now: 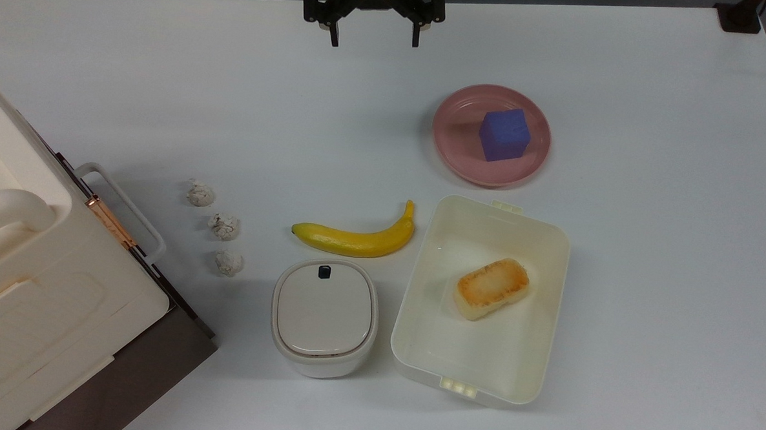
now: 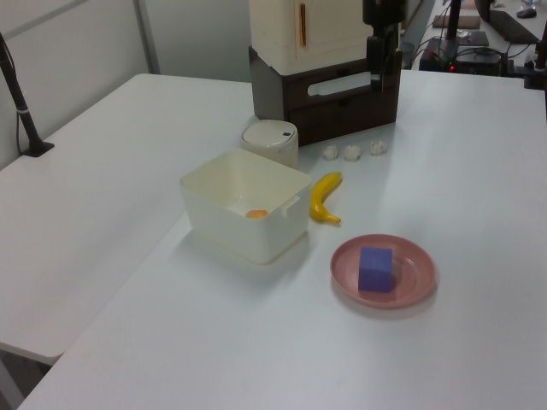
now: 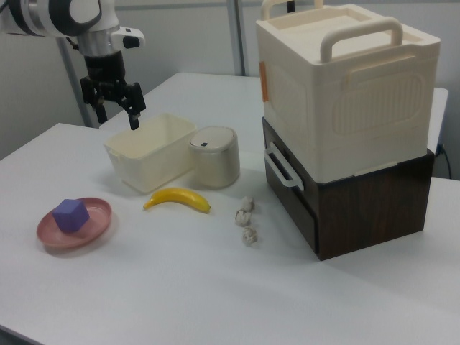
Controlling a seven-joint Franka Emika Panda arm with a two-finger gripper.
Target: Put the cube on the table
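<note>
Cube (image 1: 504,135) sits on plate (image 1: 458,141), well apart from spread jaws.

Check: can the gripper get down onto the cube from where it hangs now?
Probably yes. The gripper hangs open, well clear of the cube, which sits alone on the pink plate, nothing above it.

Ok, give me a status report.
Gripper open, empty, high above table. Cube on pink plate, untouched. Nothing blocking approach.
</note>
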